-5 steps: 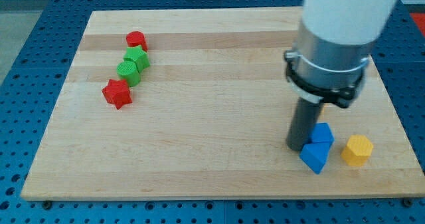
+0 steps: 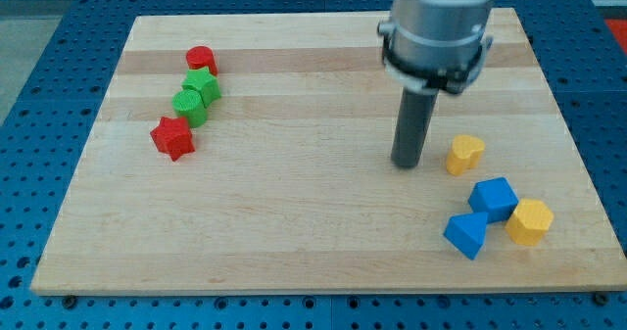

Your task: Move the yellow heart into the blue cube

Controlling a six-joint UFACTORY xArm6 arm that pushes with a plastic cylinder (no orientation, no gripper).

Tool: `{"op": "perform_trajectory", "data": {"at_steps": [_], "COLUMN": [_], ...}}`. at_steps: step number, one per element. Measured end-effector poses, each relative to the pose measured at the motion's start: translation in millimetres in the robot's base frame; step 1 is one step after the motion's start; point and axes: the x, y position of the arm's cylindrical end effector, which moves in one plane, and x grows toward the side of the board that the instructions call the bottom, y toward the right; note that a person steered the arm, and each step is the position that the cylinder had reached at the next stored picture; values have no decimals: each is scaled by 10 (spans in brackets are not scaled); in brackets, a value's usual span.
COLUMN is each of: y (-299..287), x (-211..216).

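The yellow heart lies on the wooden board at the view's right. The blue cube sits just below and right of it, a small gap apart. My tip rests on the board just left of the yellow heart, close to it but apart. A second blue block, wedge-like, touches the blue cube's lower left. A yellow hexagonal block touches the cube's right side.
At the view's upper left stands a cluster: a red cylinder, two green blocks and a red star. The board's right edge runs near the blue and yellow blocks.
The arm has moved level toward the view's upper left, away from the blue blocks. The yellow heart, hidden behind the arm before, now shows. The blue cube sits slightly further right.
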Motion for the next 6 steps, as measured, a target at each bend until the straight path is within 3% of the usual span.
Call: {"op": "perform_trajectory", "data": {"at_steps": [3,6], "y": [800,1096], "x": [122,172]}}
